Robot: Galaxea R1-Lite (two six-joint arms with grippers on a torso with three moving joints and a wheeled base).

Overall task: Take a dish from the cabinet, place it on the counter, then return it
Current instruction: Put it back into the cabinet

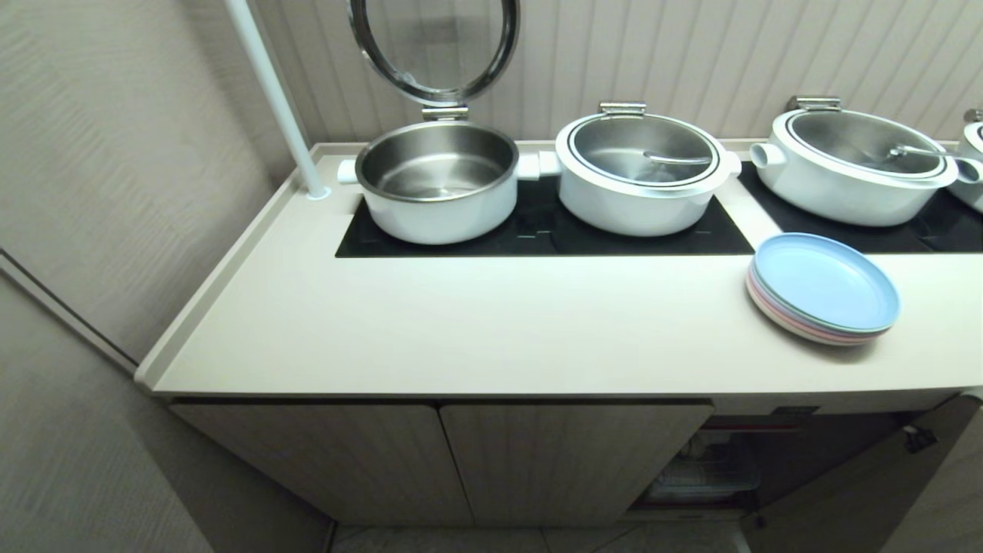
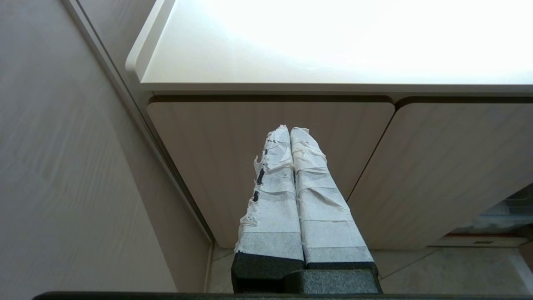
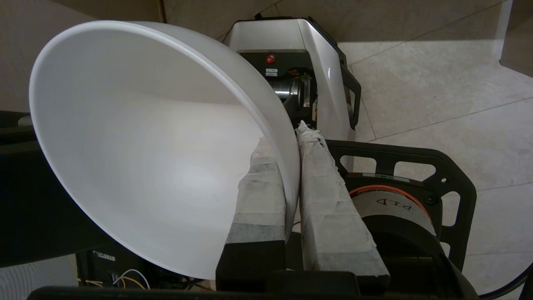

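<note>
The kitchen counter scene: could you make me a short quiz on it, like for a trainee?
1. True or false: the right claw pinches the rim of a white bowl.
2. How many pots on the counter have the lid raised?
3. The stacked plates' top plate is: A red, B blue, C black.

Key: 1 true. 2 one, the leftmost pot. 3 B.

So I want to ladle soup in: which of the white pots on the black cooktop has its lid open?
The leftmost white pot: its round glass lid stands raised; the others are covered.
</note>
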